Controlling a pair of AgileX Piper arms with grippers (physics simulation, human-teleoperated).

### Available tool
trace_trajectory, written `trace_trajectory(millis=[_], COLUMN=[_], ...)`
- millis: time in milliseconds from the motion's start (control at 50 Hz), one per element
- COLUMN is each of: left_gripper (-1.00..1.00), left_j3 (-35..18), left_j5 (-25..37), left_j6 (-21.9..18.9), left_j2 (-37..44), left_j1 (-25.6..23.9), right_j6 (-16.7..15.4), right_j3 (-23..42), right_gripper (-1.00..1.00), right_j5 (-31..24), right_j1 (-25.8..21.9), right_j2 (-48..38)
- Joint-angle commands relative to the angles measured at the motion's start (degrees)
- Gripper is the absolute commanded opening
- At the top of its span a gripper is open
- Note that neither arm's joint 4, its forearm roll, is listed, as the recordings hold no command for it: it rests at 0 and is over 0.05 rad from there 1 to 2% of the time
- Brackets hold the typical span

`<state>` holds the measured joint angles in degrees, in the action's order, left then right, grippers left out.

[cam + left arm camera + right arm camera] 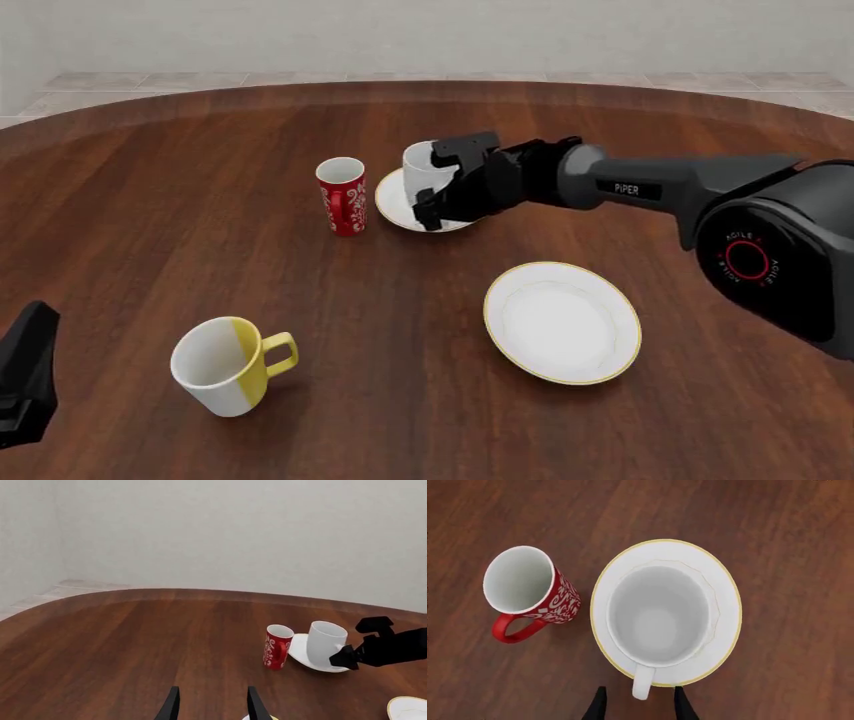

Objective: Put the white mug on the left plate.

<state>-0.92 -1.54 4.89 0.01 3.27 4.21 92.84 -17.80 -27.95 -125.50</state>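
Right gripper (639,706) released astride loop handle; glossy white mug (657,615) upright on round gold-rimmed left plate (720,580).

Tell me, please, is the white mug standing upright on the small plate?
Yes, upright: the white mug stands on the left plate, mouth up and empty.

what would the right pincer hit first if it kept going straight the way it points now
Probably the white loop handle of the tall plain white ceramic mug, which lies between the open right pincer's fingertips, over the small gold-rimmed white plate. Depth is unclear.
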Motion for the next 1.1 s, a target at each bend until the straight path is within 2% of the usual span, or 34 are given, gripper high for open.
trace_trajectory(millis=[20,1100], left_gripper=[1.0,1.0], left_j3=[-0.07,0.07], left_j5=[-0.07,-0.14], left_j6=[-0.08,-0.23], left_j2=[0.0,0.0], left_j1=[-0.09,-0.78], right_j6=[-0.35,-3.7], right_j3=[-1.16,-1.63], right_gripper=[1.0,1.0], right_j5=[-0.03,-4.53], right_j1=[0.17,1.81], right_j2=[1.43,8.66])
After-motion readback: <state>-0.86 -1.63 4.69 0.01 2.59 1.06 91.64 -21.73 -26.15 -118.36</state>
